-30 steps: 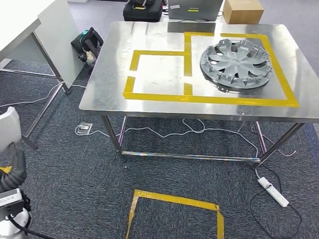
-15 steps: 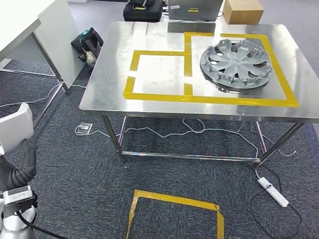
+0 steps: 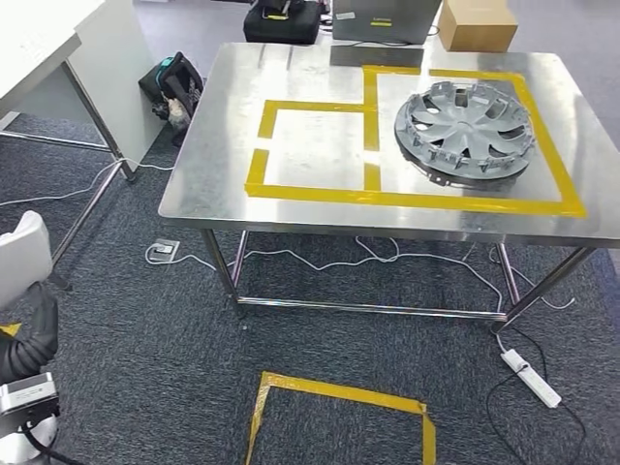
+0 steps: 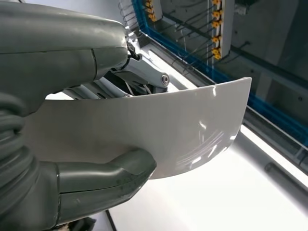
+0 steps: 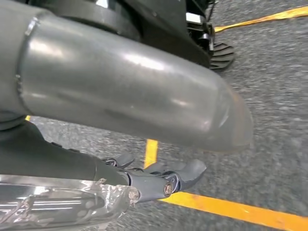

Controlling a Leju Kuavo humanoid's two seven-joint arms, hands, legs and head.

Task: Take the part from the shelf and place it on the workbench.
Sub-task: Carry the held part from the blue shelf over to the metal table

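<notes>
Head view: the left hand (image 3: 33, 334) sits at the lower left of the frame, well short of the steel surface (image 3: 219, 145), and grips a pale curved part (image 3: 22, 257). Left wrist view: the part (image 4: 152, 130) is a glossy, off-white, bowed panel pinched between the thick grey thumb (image 4: 120, 175) on one face and the darker fingers (image 4: 145, 77) on the other; its far end juts free beyond the hand (image 4: 72, 120). Yellow tape (image 3: 410, 199) marks out a small and a large rectangle on the surface. A grey wheel cover (image 3: 464, 131) lies inside the large rectangle, on the side of the surface away from the part. A cardboard box (image 3: 479, 24) stands past the far edge of the surface, and a black bag (image 3: 171, 87) lies on the carpet beside its left end. Right wrist view: the right hand (image 5: 160, 180) hangs over grey carpet crossed by yellow floor tape (image 5: 232, 209); its fingers lie extended and loosely apart, holding nothing.
</notes>
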